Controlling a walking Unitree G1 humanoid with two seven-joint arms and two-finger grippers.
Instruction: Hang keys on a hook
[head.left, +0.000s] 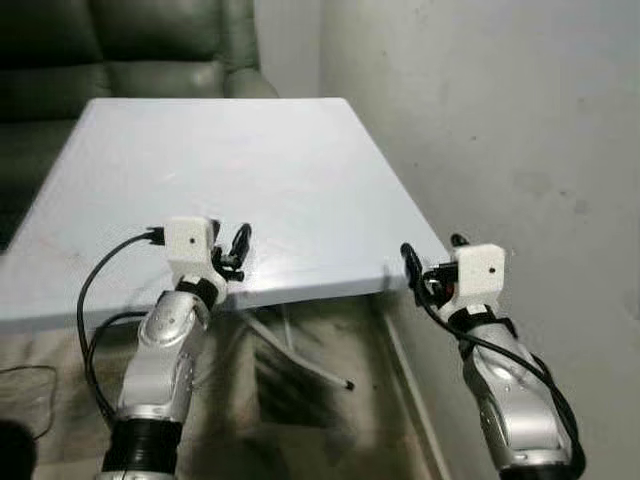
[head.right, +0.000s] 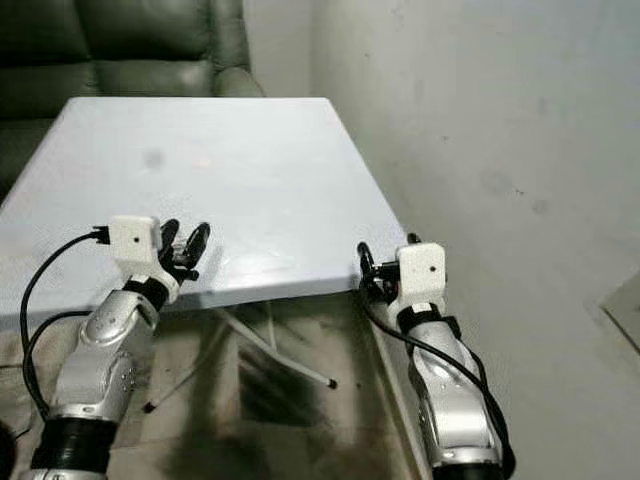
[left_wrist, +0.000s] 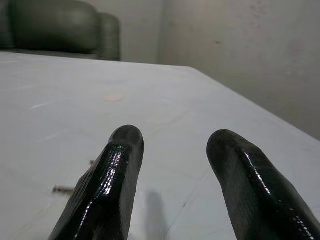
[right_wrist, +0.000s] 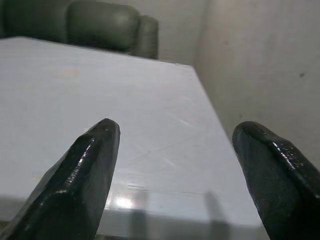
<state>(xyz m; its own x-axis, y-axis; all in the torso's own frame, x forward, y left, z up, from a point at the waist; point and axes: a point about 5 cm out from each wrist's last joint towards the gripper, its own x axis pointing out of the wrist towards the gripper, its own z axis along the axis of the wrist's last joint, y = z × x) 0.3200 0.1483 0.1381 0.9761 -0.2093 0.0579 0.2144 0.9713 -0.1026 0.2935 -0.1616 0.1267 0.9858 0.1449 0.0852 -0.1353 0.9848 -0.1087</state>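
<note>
My left gripper (head.left: 230, 247) is held over the near edge of a white table (head.left: 250, 160), open, with nothing between its fingers. In the left wrist view its two black fingertips (left_wrist: 126, 145) stand apart well above the tabletop (left_wrist: 150, 100). My right gripper (head.left: 433, 252) hovers at the table's near right corner, close to the wall, open and holding nothing. In the right wrist view its fingers (right_wrist: 102, 140) stand wide apart and point along the tabletop (right_wrist: 100, 80).
A dark green sofa (head.left: 120, 40) stands behind the table. A pale wall (head.left: 500, 120) runs along the table's right side. Folding metal legs (head.left: 300, 360) show under the table. A black cable (head.left: 95, 290) loops off my left arm.
</note>
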